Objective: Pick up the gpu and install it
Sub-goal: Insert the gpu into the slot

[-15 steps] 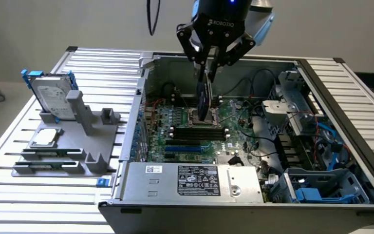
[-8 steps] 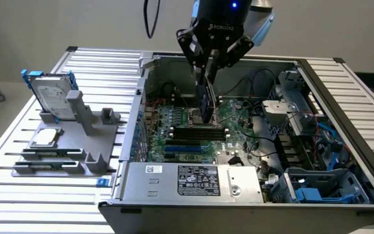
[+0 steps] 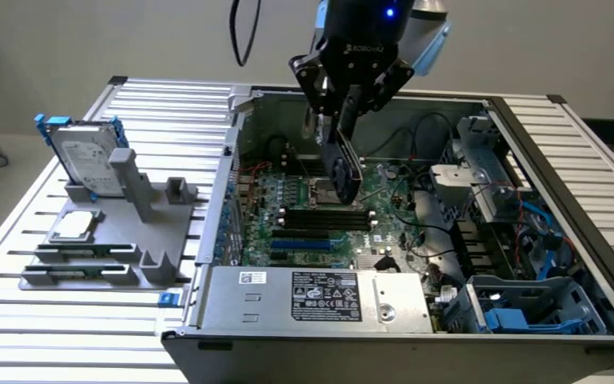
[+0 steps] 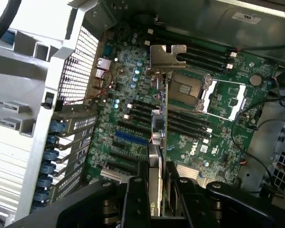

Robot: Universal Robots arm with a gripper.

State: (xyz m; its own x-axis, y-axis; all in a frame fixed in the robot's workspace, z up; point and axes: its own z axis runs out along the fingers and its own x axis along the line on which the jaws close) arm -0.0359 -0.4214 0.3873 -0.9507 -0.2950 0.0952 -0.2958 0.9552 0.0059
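Observation:
My gripper (image 3: 347, 112) hangs over the open computer case (image 3: 221, 184), shut on the gpu (image 3: 344, 170). The card hangs on edge below the fingers, black cooler facing the exterior view's left, its lower end still well above the motherboard (image 3: 318, 220). In the wrist view the gpu (image 4: 157, 142) runs edge-on away from the gripper (image 4: 157, 202), ending in its silver bracket (image 4: 167, 57). It floats above the black expansion slots (image 4: 133, 114) and the blue slot (image 4: 128, 139), apart from the board.
A grey labelled power supply (image 3: 318, 296) fills the case's near edge. A hard drive in a blue frame (image 3: 83, 156) stands on a grey fixture (image 3: 125, 232) on the slatted table at the exterior view's left. Cables and a blue drive bay (image 3: 520, 316) crowd the case's right side.

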